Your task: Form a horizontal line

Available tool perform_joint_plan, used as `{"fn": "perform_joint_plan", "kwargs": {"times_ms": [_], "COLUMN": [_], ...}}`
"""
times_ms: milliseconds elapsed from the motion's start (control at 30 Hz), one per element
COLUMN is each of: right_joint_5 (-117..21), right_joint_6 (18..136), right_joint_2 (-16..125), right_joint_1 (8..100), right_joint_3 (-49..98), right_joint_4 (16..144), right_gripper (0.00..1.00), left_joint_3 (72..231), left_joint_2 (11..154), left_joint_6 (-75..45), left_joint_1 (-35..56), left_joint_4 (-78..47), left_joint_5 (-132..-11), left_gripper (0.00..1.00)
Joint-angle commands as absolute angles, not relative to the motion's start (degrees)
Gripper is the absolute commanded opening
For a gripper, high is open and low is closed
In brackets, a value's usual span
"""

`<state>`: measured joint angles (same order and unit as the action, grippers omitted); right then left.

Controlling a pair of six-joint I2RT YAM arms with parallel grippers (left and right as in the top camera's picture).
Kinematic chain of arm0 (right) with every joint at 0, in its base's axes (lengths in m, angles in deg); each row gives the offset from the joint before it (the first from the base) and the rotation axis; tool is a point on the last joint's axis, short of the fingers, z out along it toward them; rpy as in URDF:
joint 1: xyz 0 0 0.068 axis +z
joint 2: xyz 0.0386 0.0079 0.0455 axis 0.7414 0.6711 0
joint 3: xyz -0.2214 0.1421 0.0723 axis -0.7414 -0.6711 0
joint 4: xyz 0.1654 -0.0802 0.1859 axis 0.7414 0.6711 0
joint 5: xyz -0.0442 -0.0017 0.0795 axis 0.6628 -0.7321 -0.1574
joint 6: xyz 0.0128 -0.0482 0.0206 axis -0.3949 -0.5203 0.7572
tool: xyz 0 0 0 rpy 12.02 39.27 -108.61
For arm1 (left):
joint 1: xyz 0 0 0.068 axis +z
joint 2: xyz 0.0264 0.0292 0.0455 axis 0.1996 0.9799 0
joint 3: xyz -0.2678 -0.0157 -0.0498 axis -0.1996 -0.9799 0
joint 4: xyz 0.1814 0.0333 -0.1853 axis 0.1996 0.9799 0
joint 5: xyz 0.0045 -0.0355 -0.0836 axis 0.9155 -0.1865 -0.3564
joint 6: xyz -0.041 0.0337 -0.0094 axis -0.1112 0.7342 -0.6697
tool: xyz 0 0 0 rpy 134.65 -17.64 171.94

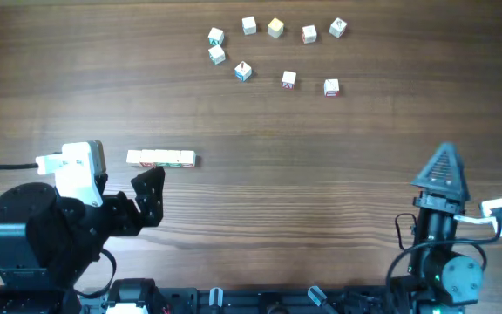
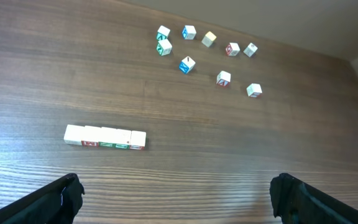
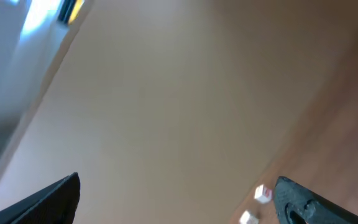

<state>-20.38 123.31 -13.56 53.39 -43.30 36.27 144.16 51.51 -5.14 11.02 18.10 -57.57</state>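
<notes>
The horizontal line [image 1: 161, 158] is a short straight bar of several small whitish cubes with red and green marks, touching edge to edge, left of the table's centre. It also shows in the left wrist view [image 2: 105, 137]. My left gripper [image 1: 151, 195] is just in front of the line, apart from it. Its jaws [image 2: 176, 199] are wide open and empty. My right gripper [image 1: 444, 167] is at the right front, far from the line. Its jaws [image 3: 178, 199] are open and empty, tilted up towards a blurred wall.
Several loose cubes [image 1: 274, 28] of the same kind lie scattered at the back centre, also in the left wrist view [image 2: 189, 32]. Two of them show blurred in the right wrist view [image 3: 263, 194]. The arm bases stand along the front edge.
</notes>
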Motion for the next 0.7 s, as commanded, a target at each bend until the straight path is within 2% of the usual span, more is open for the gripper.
{"fn": "perform_joint_plan", "kwargs": {"times_ms": [0, 167, 267, 367, 500, 667], "right_joint_5": [-21.0, -24.1, -26.2, -28.7, -31.2, -38.2], "right_joint_6": [150.5, 171.9, 177.3, 175.8, 157.8, 110.9], "right_joint_2": [-15.7, -15.7, -15.7, -15.7, -15.7, -15.7], "right_joint_1": [51.8, 51.5, 51.5, 51.3, 51.0, 51.0], "right_joint_3": [-48.1, -49.3, -49.3, -49.3, -49.3, -49.3], "right_joint_4": [35.9, 43.2, 45.6, 45.8, 46.1, 46.8], "right_gripper": [1.00, 1.00, 1.00, 1.00, 1.00, 1.00], "left_joint_3": [144.0, 144.0, 144.0, 144.0, 144.0, 144.0], "left_joint_2": [51.4, 51.4, 51.4, 51.4, 51.4, 51.4], "left_joint_6": [-5.1, -5.1, -5.1, -5.1, -5.1, -5.1], "left_joint_1": [11.0, 11.0, 11.0, 11.0, 11.0, 11.0], "left_joint_4": [17.9, 18.0, 17.9, 17.9, 17.9, 18.0], "left_joint_5": [-58.1, -58.1, -58.1, -58.1, -58.1, -58.1], "left_gripper": [1.00, 1.00, 1.00, 1.00, 1.00, 1.00]}}
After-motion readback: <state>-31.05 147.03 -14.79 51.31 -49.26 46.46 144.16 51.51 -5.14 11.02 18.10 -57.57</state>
